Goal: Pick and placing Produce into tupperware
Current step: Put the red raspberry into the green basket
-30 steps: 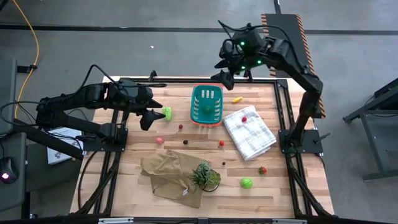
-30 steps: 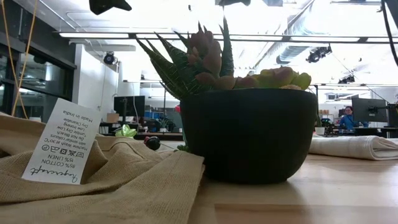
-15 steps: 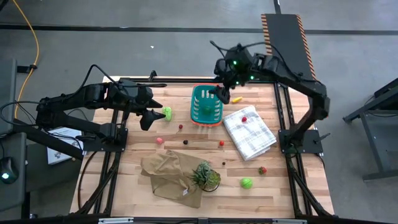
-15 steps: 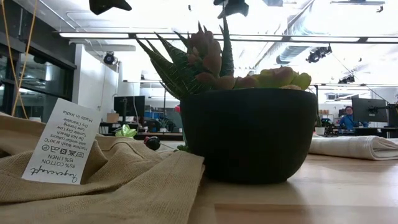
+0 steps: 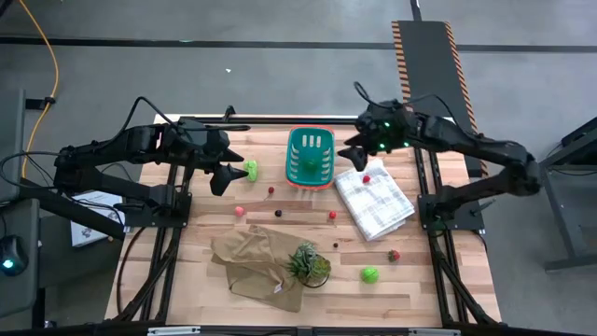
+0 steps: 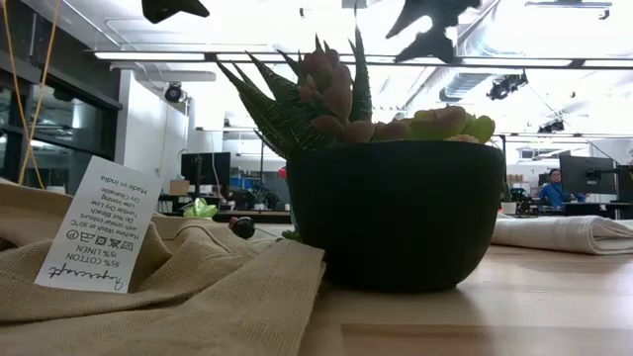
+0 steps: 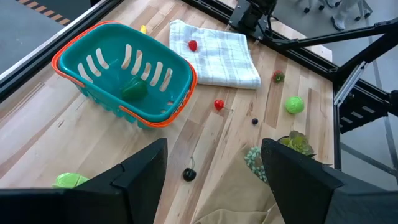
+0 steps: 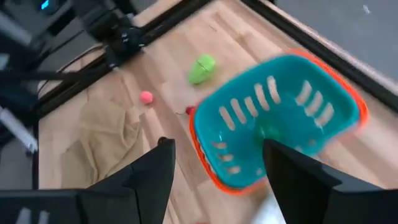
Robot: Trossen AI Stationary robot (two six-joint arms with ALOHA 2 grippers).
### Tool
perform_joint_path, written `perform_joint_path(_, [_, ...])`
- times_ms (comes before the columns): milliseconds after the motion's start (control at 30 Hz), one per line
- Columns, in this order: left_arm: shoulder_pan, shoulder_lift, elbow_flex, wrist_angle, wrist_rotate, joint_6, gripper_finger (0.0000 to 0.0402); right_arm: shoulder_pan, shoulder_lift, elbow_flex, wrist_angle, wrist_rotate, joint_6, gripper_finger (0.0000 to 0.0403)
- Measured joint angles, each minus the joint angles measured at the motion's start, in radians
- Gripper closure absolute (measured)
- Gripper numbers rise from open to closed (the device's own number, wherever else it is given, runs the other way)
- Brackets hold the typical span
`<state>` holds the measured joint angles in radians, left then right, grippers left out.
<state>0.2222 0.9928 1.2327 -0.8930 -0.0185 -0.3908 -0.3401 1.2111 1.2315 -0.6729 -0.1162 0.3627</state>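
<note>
One dark green piece (image 7: 132,89) lies inside the teal basket (image 5: 311,156) at the table's (image 5: 429,280) twelve o'clock. Right gripper (image 5: 355,155) hovers at the basket's three o'clock, fingers apart and empty — left gripper (image 5: 227,175) waits open at nine o'clock, beside a light green lump (image 5: 250,169).

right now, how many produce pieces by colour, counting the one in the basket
light green: 2
dark green: 1
yellow: 1
red: 4
pink: 1
dark: 2
total: 11
</note>
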Motion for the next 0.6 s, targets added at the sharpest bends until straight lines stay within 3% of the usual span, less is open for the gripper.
perform_joint_path(333, [0.000, 0.000, 0.000, 0.000, -0.028, 0.000, 0.0153, 0.000, -0.167, -0.179, -0.033, 0.059, 0.238, 0.0171])
perform_joint_path(600, [0.000, 0.000, 0.000, 0.000, -0.050, -0.006, 0.0153, 0.000, -0.184, -0.201, -0.280, 0.162, 0.339, 0.0171])
